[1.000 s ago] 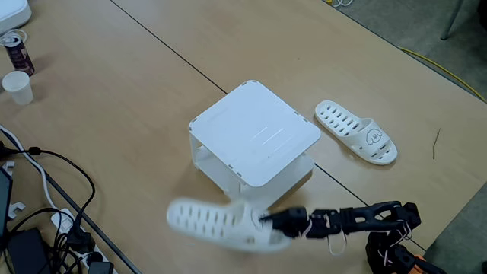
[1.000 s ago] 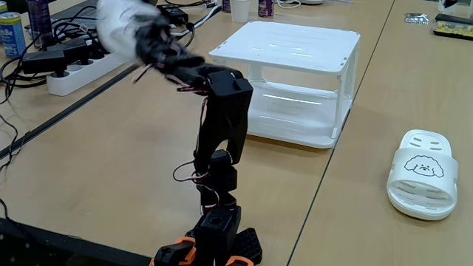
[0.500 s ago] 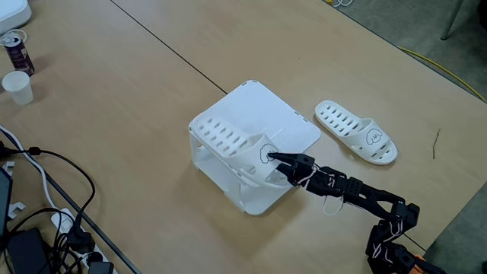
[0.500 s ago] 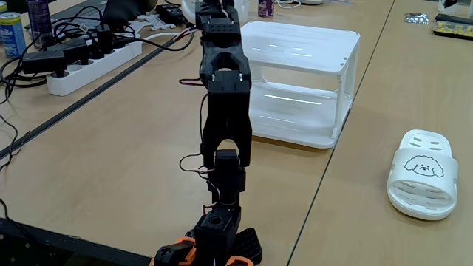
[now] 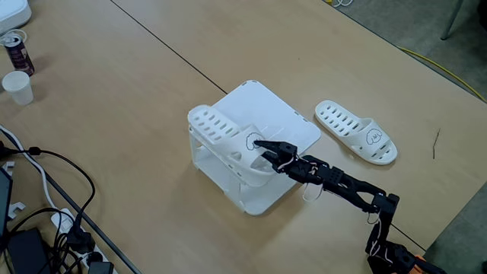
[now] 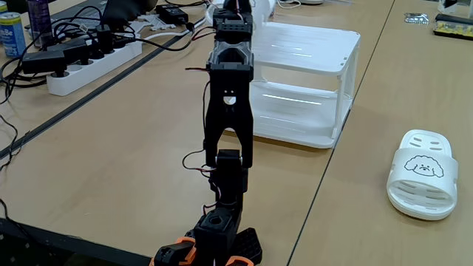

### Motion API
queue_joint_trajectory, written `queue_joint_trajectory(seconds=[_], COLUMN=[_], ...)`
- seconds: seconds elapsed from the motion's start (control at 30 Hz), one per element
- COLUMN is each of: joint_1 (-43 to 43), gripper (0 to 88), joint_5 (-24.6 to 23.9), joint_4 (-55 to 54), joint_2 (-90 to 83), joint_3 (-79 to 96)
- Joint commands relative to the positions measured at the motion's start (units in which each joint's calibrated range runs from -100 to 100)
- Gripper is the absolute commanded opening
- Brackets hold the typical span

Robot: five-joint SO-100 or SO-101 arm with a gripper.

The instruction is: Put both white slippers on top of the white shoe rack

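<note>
Fixed view: the gripper pinches the strap of one white slipper resting on the white shoe rack, its heel overhanging the rack's left edge. Released here, it may tip off. The second slipper lies on the tabletop right of the rack.

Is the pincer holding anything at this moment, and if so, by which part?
Yes. The pincer grips a white slipper at its strap end, by the face mark, over the white shoe rack.
</note>
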Motion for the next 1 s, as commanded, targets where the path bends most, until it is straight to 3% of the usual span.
queue_joint_trajectory(seconds=[0.0,0.6,0.8,0.97], joint_1=[1.7,2.9,2.9,2.8], gripper=[0.8,1.5,18.3,21.5], joint_5=[0.4,0.4,0.4,0.4], joint_4=[-0.2,-0.3,-0.4,-0.4], joint_2=[-0.8,-0.6,-0.2,0.0], joint_3=[-6.8,0.6,1.1,0.9])
